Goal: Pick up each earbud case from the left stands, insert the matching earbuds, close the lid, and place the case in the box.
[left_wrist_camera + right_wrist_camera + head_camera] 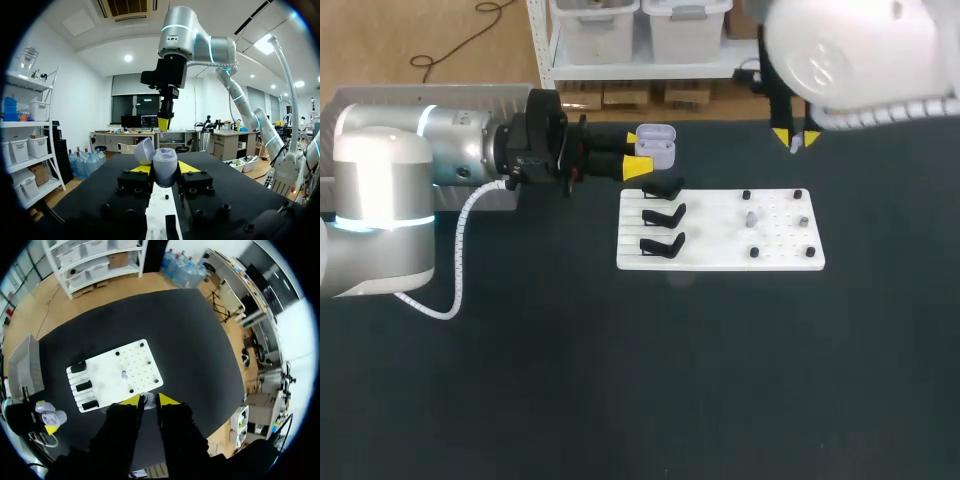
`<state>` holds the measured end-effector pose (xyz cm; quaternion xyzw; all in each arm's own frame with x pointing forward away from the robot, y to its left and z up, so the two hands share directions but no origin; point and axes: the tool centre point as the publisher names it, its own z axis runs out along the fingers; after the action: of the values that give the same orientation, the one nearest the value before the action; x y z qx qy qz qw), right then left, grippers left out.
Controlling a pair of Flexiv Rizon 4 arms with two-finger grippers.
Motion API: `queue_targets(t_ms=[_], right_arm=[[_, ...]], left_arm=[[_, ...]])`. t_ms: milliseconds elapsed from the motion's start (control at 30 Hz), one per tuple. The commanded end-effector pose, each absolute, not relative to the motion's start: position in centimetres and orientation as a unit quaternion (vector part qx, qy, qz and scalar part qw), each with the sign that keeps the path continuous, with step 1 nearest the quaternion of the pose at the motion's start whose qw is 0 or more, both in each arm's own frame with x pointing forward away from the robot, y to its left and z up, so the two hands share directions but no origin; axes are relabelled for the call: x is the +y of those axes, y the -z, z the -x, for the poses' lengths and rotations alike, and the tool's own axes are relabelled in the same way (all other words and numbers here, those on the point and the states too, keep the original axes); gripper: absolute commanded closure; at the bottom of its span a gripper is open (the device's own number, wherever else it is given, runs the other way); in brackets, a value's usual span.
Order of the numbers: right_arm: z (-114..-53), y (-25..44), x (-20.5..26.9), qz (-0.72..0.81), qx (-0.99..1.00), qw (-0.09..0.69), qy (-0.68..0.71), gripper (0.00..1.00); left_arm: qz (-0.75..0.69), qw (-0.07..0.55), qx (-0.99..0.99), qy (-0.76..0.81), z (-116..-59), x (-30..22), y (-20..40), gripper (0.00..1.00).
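My left gripper point(636, 152) is shut on a lavender earbud case point(657, 147), held above the table just behind the white board point(720, 255). The case's lid point(144, 150) stands open, and the case body point(165, 162) sits between the yellow fingertips point(189, 167). My right gripper point(796, 138) hangs above the board's far right corner, shut on a small pale earbud point(145, 399). In the left wrist view it point(164, 123) hovers above and beyond the open case. One more earbud lies on the board. Three black stands point(665, 213) at the board's left side are empty.
A grey box point(440, 93) sits at the far left, partly behind my left arm; it also shows in the right wrist view point(25, 367). Small black pegs point(754, 252) stick up from the board's right half.
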<state>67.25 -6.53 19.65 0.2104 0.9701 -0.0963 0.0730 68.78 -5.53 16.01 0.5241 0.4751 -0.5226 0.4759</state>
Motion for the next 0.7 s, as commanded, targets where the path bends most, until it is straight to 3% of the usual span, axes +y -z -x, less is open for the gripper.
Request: queue_targets(t_ms=[33, 700], right_arm=[[-67.7, -20.5, -5.1, -0.238, 0.963, 0.039, 0.123, 1.00], [-66.6, -20.9, -3.4, -0.252, 0.961, 0.034, 0.112, 1.00]], left_arm=[[-0.523, 0.479, 0.476, 0.521, -68.6, -5.6, -16.0, 1.00], [-0.523, 0.479, 0.476, 0.521, -68.6, -5.6, -16.0, 1.00]])
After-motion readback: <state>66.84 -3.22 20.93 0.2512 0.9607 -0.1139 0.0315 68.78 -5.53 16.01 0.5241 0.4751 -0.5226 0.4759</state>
